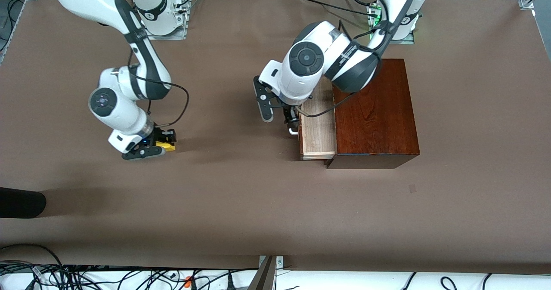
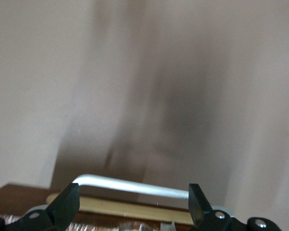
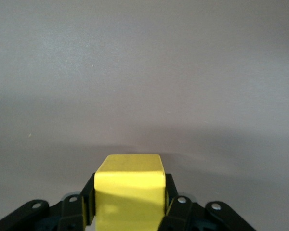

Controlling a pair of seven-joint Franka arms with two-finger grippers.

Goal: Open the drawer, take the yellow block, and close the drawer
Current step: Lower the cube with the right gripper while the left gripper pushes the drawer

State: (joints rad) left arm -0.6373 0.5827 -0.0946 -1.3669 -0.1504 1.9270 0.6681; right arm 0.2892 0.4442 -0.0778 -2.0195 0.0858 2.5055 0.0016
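Note:
The dark reddish-brown wooden box [image 1: 374, 113] stands toward the left arm's end of the table. Its drawer [image 1: 318, 126] is pulled partly out and shows its pale inside. My left gripper [image 1: 292, 122] is at the white handle [image 1: 293, 131], open. In the left wrist view the handle [image 2: 135, 186] runs between the wide-apart fingers [image 2: 67, 207] of the left gripper [image 2: 132, 197]. My right gripper [image 1: 165, 143] is low over the table toward the right arm's end, shut on the yellow block [image 1: 166, 146]. The right wrist view shows the block [image 3: 130, 178] clamped in the right gripper [image 3: 130, 197].
A dark rounded object [image 1: 21, 202] lies at the table's edge near the front camera, at the right arm's end. A small mark [image 1: 412, 188] is on the brown mat nearer the camera than the box. Cables [image 1: 129, 277] run along the near edge.

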